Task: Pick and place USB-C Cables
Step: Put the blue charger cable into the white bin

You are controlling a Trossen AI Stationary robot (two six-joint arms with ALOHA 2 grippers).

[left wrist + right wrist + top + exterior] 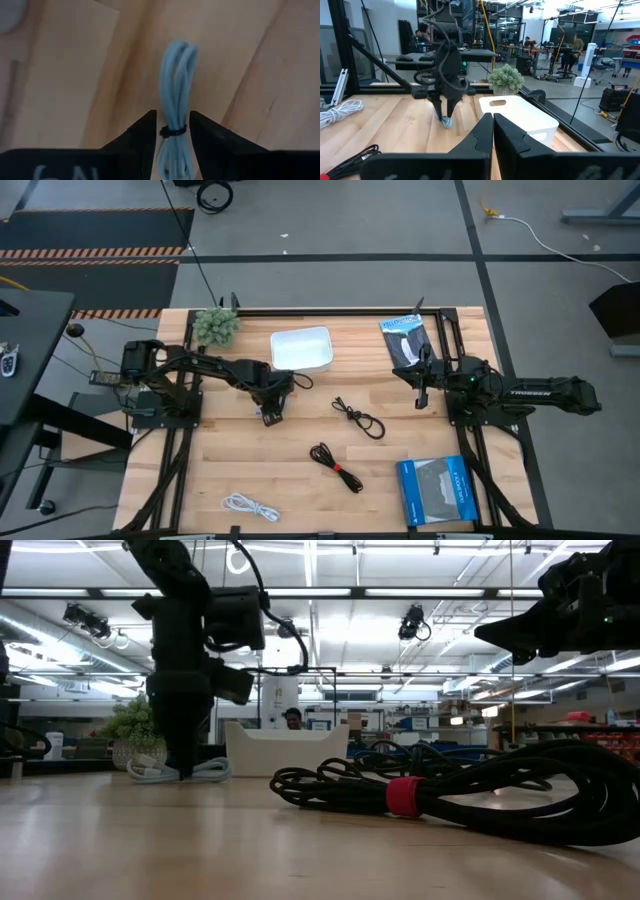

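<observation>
The pale blue-grey cable bundle lies on the wooden table in front of the white tray. My left gripper stands over it with its fingers pointing down, part open around it at the black tie. My right gripper hovers shut at the table's right side and touches nothing. A black cable lies mid-table. The black cable with the red tie is nearer, and the white cable lies by the near edge. My left gripper straddles the pale blue-grey bundle at its black tie, one finger on each side, across the strands. The fingers come from above, pointing down. The bundle lies on the table, and its loops show on both sides of the fingertips.
A flat blue packet lies at the near right and a dark packet at the far right. A small green plant stands at the far left, next to the tray. Bare wood lies between the cables.
</observation>
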